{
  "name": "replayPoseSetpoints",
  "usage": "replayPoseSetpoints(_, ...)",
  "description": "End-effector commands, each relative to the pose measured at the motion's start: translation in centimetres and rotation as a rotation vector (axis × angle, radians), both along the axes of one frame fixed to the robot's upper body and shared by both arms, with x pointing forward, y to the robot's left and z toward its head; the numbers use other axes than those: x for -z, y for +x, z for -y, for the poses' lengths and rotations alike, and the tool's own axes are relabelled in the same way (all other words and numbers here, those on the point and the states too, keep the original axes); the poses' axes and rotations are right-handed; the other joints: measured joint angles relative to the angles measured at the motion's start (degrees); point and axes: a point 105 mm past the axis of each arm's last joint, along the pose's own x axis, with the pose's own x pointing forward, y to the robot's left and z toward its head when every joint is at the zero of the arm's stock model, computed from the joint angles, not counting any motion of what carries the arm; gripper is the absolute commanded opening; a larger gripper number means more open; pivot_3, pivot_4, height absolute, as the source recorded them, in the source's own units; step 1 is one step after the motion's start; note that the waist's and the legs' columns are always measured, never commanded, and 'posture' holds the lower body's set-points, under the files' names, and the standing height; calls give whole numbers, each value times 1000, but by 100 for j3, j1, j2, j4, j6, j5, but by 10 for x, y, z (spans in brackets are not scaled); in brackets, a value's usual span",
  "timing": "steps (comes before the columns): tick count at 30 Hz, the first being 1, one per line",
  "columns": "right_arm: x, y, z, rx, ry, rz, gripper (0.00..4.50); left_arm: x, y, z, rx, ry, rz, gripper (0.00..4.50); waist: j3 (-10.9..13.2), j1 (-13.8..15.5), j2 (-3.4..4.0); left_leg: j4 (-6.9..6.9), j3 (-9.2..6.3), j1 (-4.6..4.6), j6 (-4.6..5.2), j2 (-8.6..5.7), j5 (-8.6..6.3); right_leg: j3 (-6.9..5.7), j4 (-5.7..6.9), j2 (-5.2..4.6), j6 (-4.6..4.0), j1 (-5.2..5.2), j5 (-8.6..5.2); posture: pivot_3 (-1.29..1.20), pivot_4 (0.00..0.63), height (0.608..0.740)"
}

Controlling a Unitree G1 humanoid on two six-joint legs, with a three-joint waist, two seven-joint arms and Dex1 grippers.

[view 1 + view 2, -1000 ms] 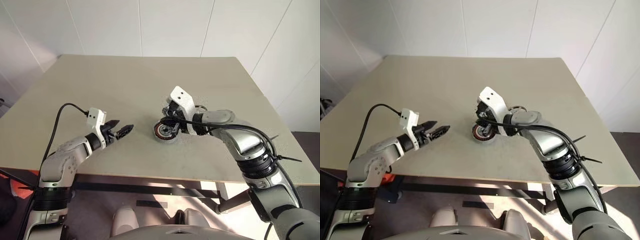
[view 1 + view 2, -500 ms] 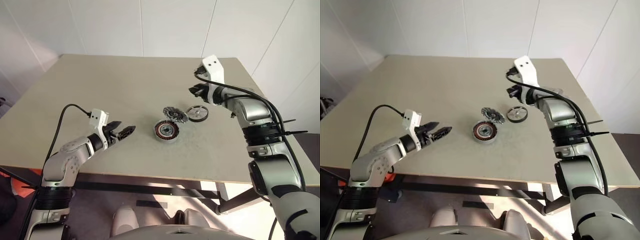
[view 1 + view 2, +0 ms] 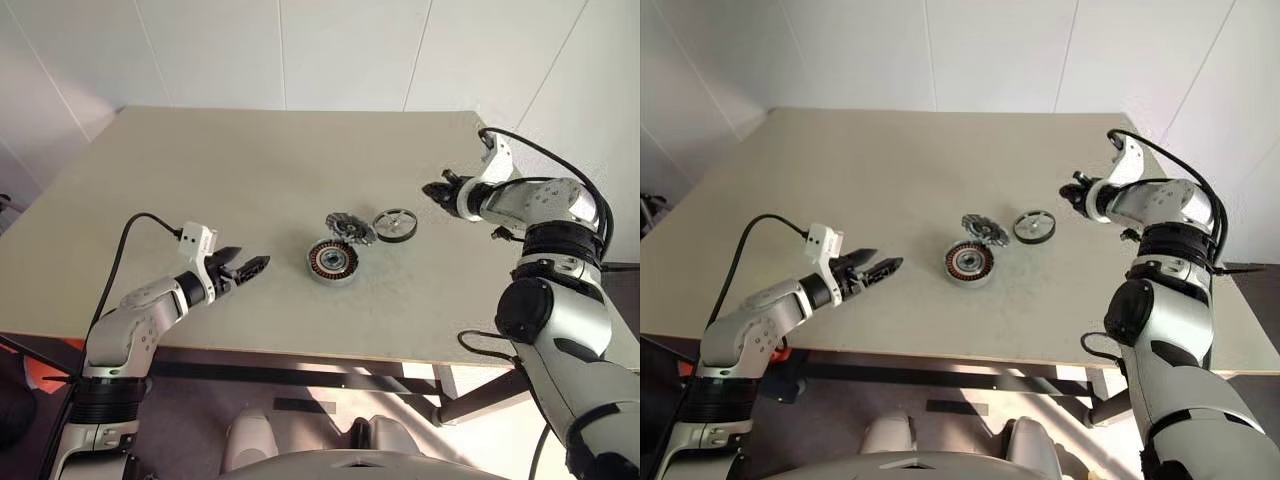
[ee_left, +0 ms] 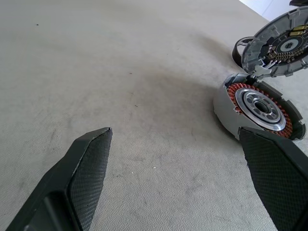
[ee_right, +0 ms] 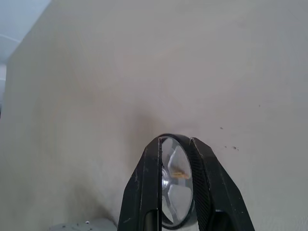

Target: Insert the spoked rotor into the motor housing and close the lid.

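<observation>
The left gripper (image 3: 252,265) hovers low over the table (image 3: 200,180), well to the left of the motor housing (image 3: 332,261), its two black fingers spread wide with nothing between them. In the left wrist view the housing (image 4: 257,108) lies beyond the tip of the right-hand finger, apart from both fingers.

The motor housing sits on the table near its front edge, open, with its copper-coloured windings and silver hub exposed. Its lid (image 3: 349,227) stands tilted up at the housing's far right side, hinged open, inner face showing.

The spoked rotor (image 3: 395,224) lies flat on the table to the right of the housing, just beside the raised lid and not inside the housing.

The right gripper (image 3: 437,190) hangs above the table further right of the housing, beyond the rotor and clear of it. In the right wrist view its fingers (image 5: 204,192) stand a narrow gap apart, empty, with the rotor (image 5: 175,192) seen through the gap.
</observation>
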Motion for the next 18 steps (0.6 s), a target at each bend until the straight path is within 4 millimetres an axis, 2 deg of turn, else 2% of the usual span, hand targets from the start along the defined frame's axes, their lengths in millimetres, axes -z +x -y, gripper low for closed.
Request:
replayPoseSetpoints(1,-10,-5,1,-3,66,14,985,-12,1,1,15,16,52,4432,2,1,5,0,0,0,-1,0,1,0,1,0,0,0,0,0,0,740)
replayPoseSetpoints(6,7,-14,4,5,65,-33,985,-15,3,5,32,17,61,4432,1,5,5,1,0,3,-1,1,1,0,2,0,0,0,0,0,0,740)
replayPoseSetpoints(10,4,-16,-6,-37,95,-20,985,-15,4,4,34,22,60,4432,2,-2,7,1,1,1,-1,0,1,0,2,0,0,0,0,0,0,740)
replayPoseSetpoints(14,14,-18,-14,-43,110,-43,985,-16,4,3,31,24,63,4432,1,4,7,1,1,3,-1,0,1,0,2,0,0,0,0,0,0,740)
replayPoseSetpoints(18,13,-18,-22,-58,130,-37,985,-14,4,1,26,34,60,4432,1,9,7,1,1,3,-1,0,1,0,2,-1,0,1,0,0,0,740)
